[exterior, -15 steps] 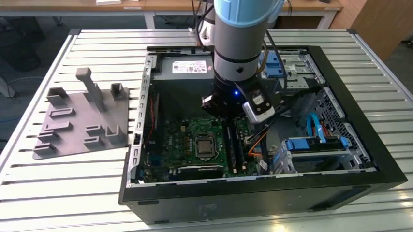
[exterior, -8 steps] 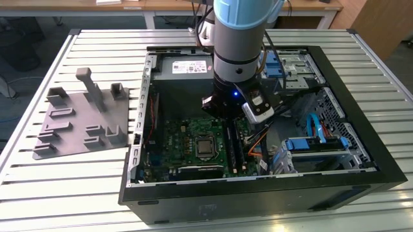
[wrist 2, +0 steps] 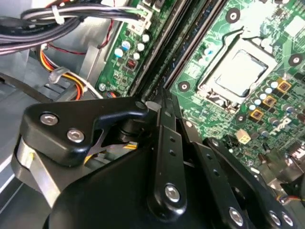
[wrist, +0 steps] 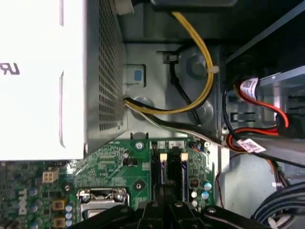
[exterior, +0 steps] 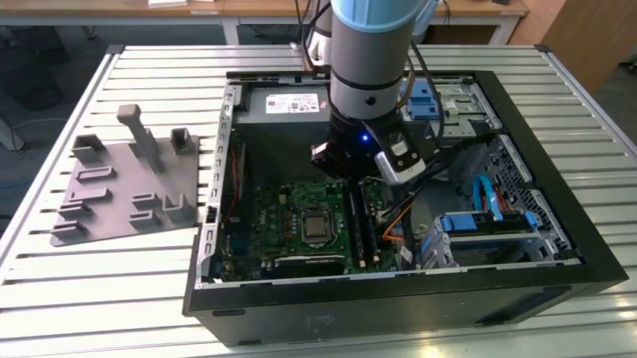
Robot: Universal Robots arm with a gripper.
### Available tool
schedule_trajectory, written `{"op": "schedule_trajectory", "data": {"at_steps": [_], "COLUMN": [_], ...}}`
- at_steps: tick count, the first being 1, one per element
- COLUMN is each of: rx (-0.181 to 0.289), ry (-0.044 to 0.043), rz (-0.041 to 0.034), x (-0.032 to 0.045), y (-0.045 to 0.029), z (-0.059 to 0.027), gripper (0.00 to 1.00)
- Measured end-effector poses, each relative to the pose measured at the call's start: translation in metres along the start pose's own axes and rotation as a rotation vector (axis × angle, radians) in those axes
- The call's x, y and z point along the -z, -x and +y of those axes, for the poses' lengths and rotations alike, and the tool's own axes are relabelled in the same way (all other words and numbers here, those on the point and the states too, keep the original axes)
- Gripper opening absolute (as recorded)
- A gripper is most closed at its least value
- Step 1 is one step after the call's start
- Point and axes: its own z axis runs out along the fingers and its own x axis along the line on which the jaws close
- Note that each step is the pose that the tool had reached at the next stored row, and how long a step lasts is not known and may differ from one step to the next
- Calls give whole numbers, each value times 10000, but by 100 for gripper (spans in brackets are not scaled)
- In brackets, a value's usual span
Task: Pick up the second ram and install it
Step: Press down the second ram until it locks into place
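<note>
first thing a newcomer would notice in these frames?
Probably the robot arm reaching down into the open black computer case, its gripper low over the green motherboard near the long memory slots. In the second wrist view the gripper's black links loom right over those slots, beside the silver processor socket. On the exterior view's left, a grey fixture plate with upright posts lies on the slatted table.

One computer case (exterior: 518, 287), one motherboard (exterior: 289, 224), one power supply (exterior: 289, 102), one grey fixture plate (exterior: 130, 183), one counter (exterior: 100, 283).
</note>
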Motion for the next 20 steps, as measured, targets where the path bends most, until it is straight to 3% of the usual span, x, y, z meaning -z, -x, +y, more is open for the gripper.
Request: {"op": "schedule_trajectory", "data": {"at_steps": [3, 8, 10, 13, 17, 18, 20], "rx": [6, 10, 14, 27, 59, 67, 70], "ry": [-111, -202, -291, -562, -1241, -1328, -1359], "rz": [-2, -4, -7, -14, -35, -35, -31], "x": [3, 2, -1, -4, -4, -5, -22], "y": [2, 7, 9, 11, 13, 13, 14], "z": [-57, -239, -302, -375, -416, -428, -474], "gripper": [10, 10, 10, 10, 10, 10, 10]}}
